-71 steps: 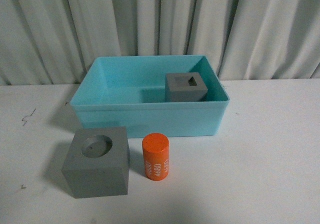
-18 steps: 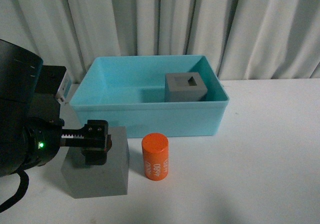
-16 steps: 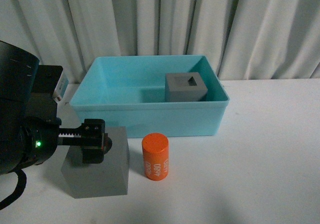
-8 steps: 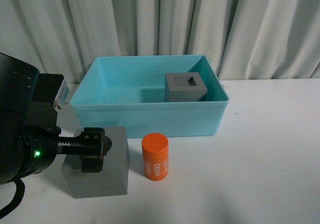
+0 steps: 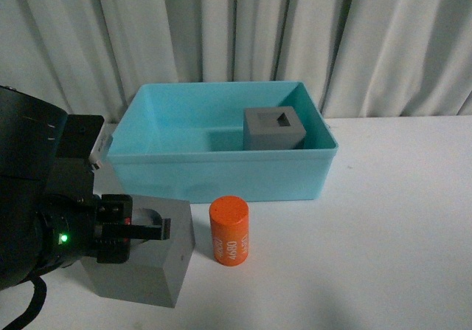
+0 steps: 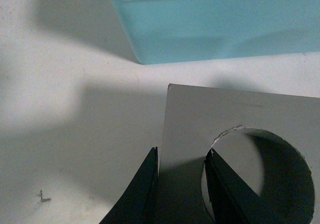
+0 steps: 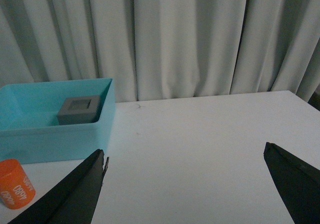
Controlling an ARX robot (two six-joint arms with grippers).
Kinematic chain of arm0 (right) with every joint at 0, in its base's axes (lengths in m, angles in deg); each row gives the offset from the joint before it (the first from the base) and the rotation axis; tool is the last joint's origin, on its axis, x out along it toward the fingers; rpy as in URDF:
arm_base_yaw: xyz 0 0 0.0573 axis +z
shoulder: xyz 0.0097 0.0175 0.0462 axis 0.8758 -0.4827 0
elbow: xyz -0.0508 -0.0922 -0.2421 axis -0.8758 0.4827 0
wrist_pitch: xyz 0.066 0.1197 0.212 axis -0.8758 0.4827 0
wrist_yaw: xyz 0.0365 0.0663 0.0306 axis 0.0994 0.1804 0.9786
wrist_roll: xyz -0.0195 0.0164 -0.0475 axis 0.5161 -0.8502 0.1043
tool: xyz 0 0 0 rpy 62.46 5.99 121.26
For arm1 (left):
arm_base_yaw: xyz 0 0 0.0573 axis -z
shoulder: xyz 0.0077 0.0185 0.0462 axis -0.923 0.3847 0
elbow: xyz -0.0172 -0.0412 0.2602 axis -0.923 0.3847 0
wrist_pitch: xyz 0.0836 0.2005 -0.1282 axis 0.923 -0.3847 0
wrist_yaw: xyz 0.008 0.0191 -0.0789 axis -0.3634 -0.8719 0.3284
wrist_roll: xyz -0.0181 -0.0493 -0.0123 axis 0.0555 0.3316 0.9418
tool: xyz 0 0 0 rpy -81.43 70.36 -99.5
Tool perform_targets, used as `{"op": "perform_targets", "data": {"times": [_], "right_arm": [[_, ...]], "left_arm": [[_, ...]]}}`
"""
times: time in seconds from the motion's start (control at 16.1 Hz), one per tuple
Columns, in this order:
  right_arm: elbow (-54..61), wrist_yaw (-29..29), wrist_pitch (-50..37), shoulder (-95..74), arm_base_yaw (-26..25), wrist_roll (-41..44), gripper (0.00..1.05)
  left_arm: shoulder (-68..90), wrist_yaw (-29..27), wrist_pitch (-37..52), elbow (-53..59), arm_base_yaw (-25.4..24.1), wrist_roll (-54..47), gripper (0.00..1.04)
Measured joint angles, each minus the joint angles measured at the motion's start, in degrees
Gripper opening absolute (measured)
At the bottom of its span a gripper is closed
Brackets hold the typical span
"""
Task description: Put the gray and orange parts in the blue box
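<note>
My left gripper (image 5: 141, 228) is shut on the gray cube with the round recess (image 5: 158, 267), in front of the blue box (image 5: 221, 176). In the left wrist view one finger lies against the cube's (image 6: 240, 108) outer face and the other inside the recess, so the left gripper (image 6: 182, 184) pinches that wall. Right of the cube stands the orange cylinder (image 5: 229, 230), upright and apart from it. The gray cube with the square recess (image 5: 274, 128) rests inside the box at its right end. My right gripper (image 7: 185, 156) is open over bare table, far from the cylinder (image 7: 14, 189) and the box (image 7: 50, 139).
A pale curtain (image 5: 295, 35) hangs close behind the box. The white table (image 5: 398, 219) stretches to the right of the box and the cylinder. My left arm's black body (image 5: 37, 197) fills the left edge of the front view.
The left gripper came in and closed on the round-recess cube's wall. Since half a second ago the cube has shifted nearer and leftward and turned slightly with the gripper.
</note>
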Motion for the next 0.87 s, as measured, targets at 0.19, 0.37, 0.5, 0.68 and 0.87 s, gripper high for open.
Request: {"op": "perform_targets", "data": {"times": [0.19,0.37,0.5,0.68,0.87], "right_arm": [[0.0,0.0,0.0,0.0,0.0,0.0,0.98],[0.0,0.0,0.0,0.0,0.0,0.0,0.98],[0.0,0.0,0.0,0.0,0.0,0.0,0.98],[0.0,0.0,0.0,0.0,0.0,0.0,0.98],[0.0,0.0,0.0,0.0,0.0,0.0,0.98]], "left_arm": [[-2.4,0.7,-3.2,0.3,0.0,1.3,0.22],[-3.8,1.1,-5.1,0.3,-0.3,1.7,0.21],[-4.9,1.4,-6.6,0.3,-0.4,1.9,0.21],[-6.6,1.5,-9.2,0.3,-0.6,2.1,0.2],[-8.3,1.7,-11.3,0.3,-0.7,2.2,0.2]]}}
